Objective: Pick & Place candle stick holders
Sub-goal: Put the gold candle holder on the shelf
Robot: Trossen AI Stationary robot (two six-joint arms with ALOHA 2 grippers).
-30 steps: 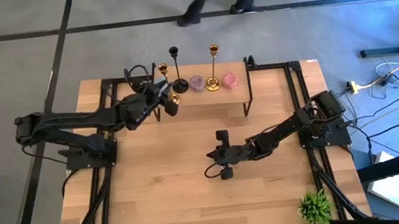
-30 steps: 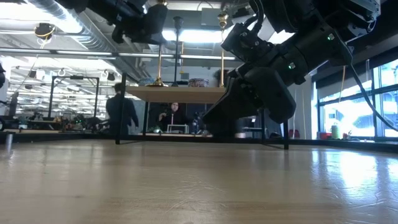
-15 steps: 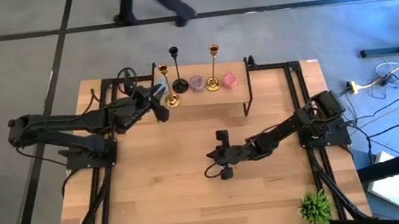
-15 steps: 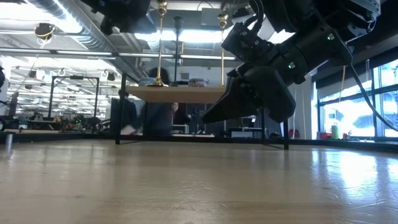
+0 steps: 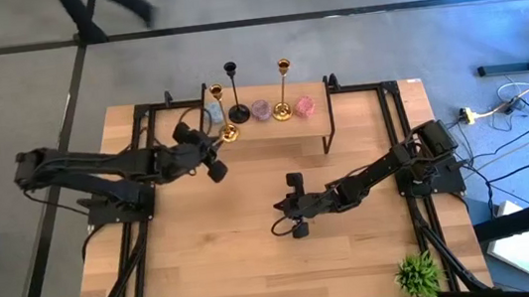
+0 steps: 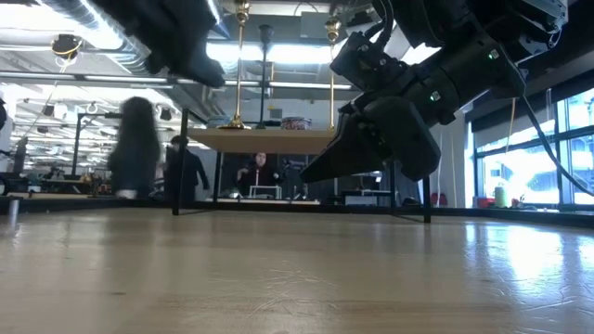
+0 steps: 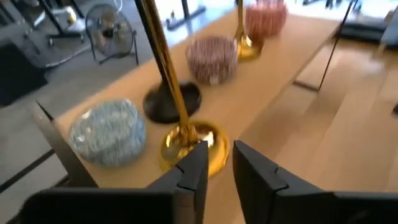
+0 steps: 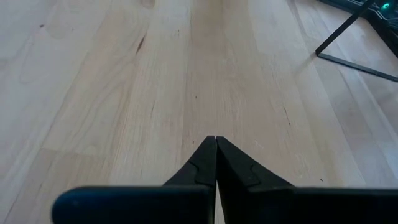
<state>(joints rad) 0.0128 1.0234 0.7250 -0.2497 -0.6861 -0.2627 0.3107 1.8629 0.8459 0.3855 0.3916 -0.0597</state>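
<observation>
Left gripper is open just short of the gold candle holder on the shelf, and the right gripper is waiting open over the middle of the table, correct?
Not quite: the right gripper is shut, its fingers pressed together in the right wrist view. The rest holds: the left gripper is open, just short of the gold candle holder on the shelf, and the right one waits over the middle of the table.

3 candle stick holders, all upright on the raised wooden shelf (image 5: 361, 117) at the table's far side. Left gold holder (image 5: 222, 113): shiny thin stem, round base, w/ small top cup; nearest the shelf's front edge. Black holder (image 5: 235, 94): thin dark stem, dark round base, just behind & right of the left gold one, bases close. Right gold holder (image 5: 283, 91): same shiny build, stands well apart to the right. Low view shows both gold stems straight, not tilted.
</observation>
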